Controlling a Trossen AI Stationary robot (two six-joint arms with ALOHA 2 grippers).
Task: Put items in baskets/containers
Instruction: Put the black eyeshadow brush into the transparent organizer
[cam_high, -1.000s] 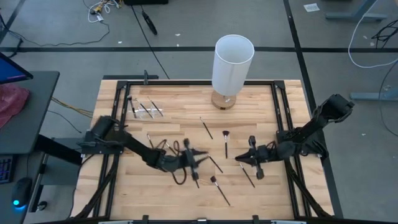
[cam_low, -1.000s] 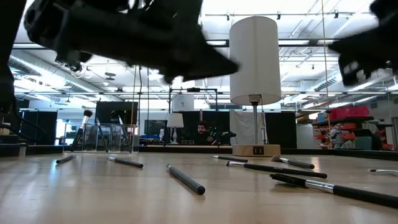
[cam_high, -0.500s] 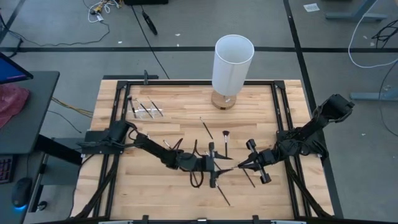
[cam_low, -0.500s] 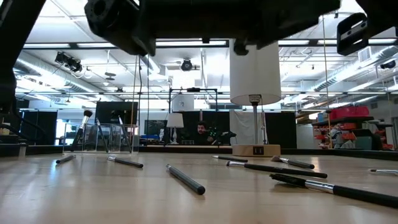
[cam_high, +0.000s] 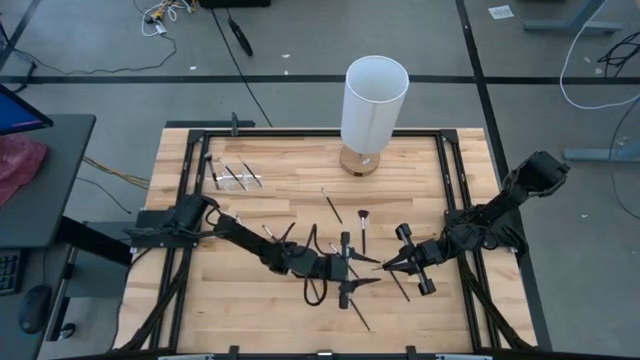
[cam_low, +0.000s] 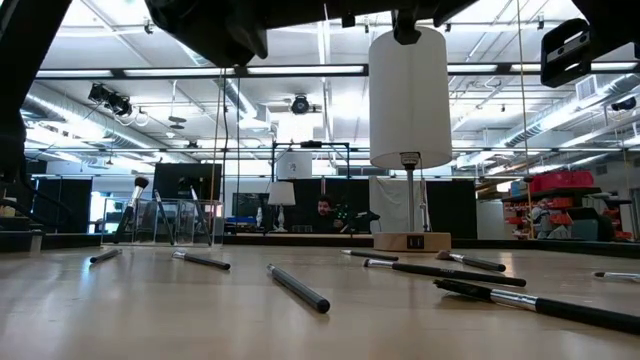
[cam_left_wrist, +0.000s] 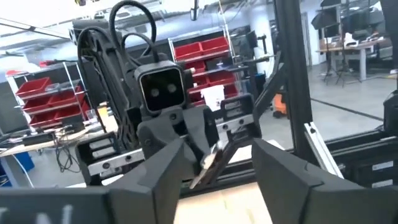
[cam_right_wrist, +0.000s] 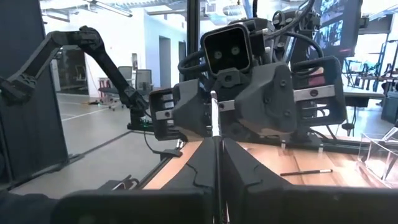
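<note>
My right gripper (cam_high: 384, 265) is shut on a thin dark brush (cam_high: 373, 267) held level above the middle of the table. Facing it, my left gripper (cam_high: 361, 271) stands open, its fingers spread on either side of the brush's free end. In the left wrist view the brush (cam_left_wrist: 210, 167) shows between my own two fingers (cam_left_wrist: 168, 163). Several other brushes lie on the wood, one near the lamp (cam_high: 331, 206), one tufted (cam_high: 362, 228), one near the front (cam_high: 354, 304). The clear container (cam_high: 232, 177) sits at the back left with brushes in it.
A tall white cylinder (cam_high: 374, 105) on a wooden base stands at the back centre. A black frame (cam_high: 180, 200) runs around the table's edges. In the low view, loose brushes (cam_low: 298, 288) lie across the near tabletop. A person sits far off in the room behind.
My left gripper has swung right to the table's middle and opened around the brush tip. The right gripper has turned and shifted only a little.
</note>
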